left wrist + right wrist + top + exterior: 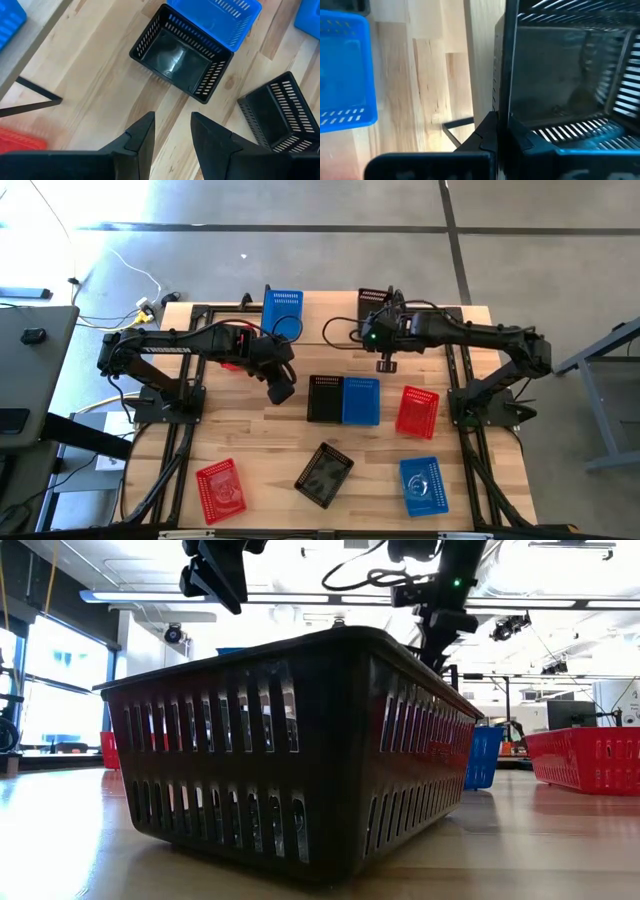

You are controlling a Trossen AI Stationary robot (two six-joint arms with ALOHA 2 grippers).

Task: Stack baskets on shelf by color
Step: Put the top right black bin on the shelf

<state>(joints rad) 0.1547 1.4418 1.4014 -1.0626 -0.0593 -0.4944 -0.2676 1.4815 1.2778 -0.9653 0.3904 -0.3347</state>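
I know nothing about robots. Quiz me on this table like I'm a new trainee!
1. True or false: the left pincer holds a red basket.
2. Which colour of basket does the right pincer grip? A red, B blue, C black.
3. Fill in: the middle black basket sits right beside a ___ basket.
Key: 1 false, it is open and empty. 2 C, the held black basket. 3 blue: the neighbouring blue basket.

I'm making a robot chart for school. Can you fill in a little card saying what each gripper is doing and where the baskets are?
left gripper: open, over the table near the middle black basket
right gripper: shut on the held black basket wall, at the shelf
also at shelf: back blue basket
middle pair: middle black basket touching middle blue basket
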